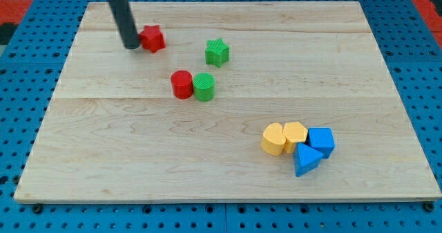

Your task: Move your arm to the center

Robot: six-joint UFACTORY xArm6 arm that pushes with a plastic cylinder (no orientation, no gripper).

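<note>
Camera view is showing the pale wooden board [228,157] lying flat on a blue pegboard [27,88], filling most of the frame and giving my tip one level surface to slide along. The dark rod [123,15] is coming down from the view's top left, its long axis running nearly upright with a slight lean, the upper end cut off by the frame and the lower end pointing down at the board. My tip [131,47] is resting near the board's upper left, just beside the red star-shaped block [152,38], touching it or very nearly so on its left face; the rod has nothing to clasp with, so it is gripping nothing and can only push. The centre of the board, judged from its edges, is lying well to the lower right of my tip. Near that centre, the red cylinder [182,84] and the green cylinder [204,86] are standing upright and touching side by side. The green star-shaped block [217,52] is sitting apart above them. At the lower right, two yellow blocks [284,137] and two blue blocks [313,148] are huddling together, touching. A straight run to the centre would probably brush the two cylinders.
</note>
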